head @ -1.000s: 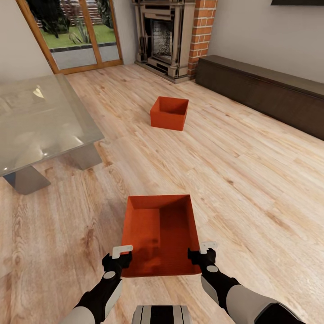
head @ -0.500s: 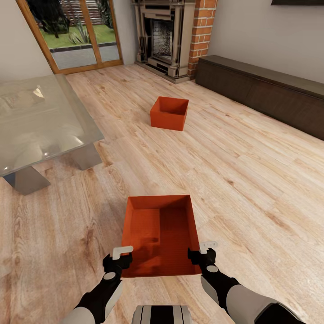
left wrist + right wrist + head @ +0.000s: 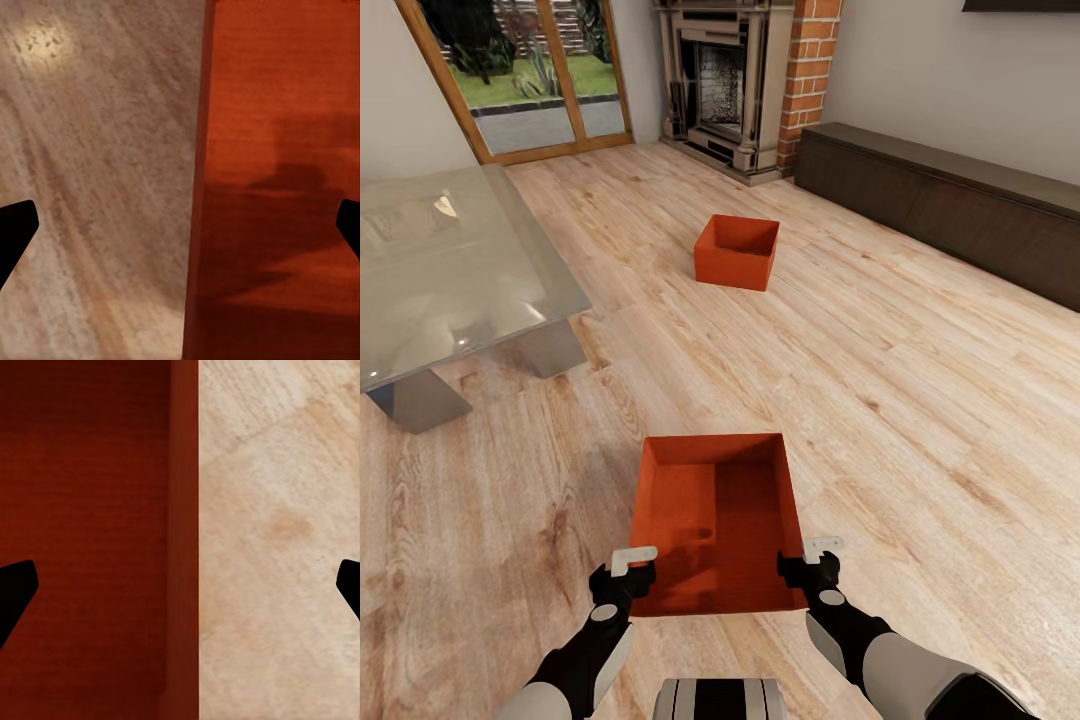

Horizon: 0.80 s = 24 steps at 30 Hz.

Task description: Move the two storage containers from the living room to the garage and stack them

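Note:
Two orange-red lidless storage containers stand on the light wood-plank living-room floor. The near container (image 3: pixel 715 520) sits just ahead of my arms, and the far one (image 3: pixel 736 250) lies further out towards the fireplace. My left gripper (image 3: pixel 628 572) is at the near box's left front corner. In the left wrist view this left gripper (image 3: pixel 180 232) is open and straddles the box's left wall (image 3: pixel 196 187). My right gripper (image 3: pixel 812 560) is at the right front corner. The right wrist view shows the right gripper (image 3: pixel 180 592) open astride the right wall (image 3: pixel 184 510).
A glass table (image 3: pixel 450 270) on metal legs stands to the left. The brick fireplace (image 3: pixel 725 80) and the wood-framed glass doors (image 3: pixel 525 70) are at the back. A long low dark cabinet (image 3: pixel 950 200) runs along the right wall. Open wood floor (image 3: pixel 900 380) lies to the right.

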Motion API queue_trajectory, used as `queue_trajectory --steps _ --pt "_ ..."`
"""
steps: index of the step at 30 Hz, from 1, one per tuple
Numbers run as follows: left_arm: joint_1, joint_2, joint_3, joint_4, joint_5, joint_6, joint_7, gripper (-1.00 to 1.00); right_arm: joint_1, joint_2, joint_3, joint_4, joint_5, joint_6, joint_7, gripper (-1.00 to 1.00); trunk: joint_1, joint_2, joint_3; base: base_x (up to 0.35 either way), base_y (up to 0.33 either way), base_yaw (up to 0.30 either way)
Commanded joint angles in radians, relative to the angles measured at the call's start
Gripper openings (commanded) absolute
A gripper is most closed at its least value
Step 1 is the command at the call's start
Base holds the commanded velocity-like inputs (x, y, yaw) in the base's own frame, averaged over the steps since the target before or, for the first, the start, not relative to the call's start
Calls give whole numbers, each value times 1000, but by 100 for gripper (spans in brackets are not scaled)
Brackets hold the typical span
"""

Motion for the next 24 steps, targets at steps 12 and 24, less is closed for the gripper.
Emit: queue_trajectory --steps 12,24 --pt "-1 -2 -5 -5 7 -3 21 100 -1 -1 9 1 -9 -3 -4 100 0 0 -1 0 0 0" --pt "-1 -1 -8 -11 6 -3 20 100 -1 -1 9 1 -9 -3 -4 100 27 -49 -23 0 0 0"
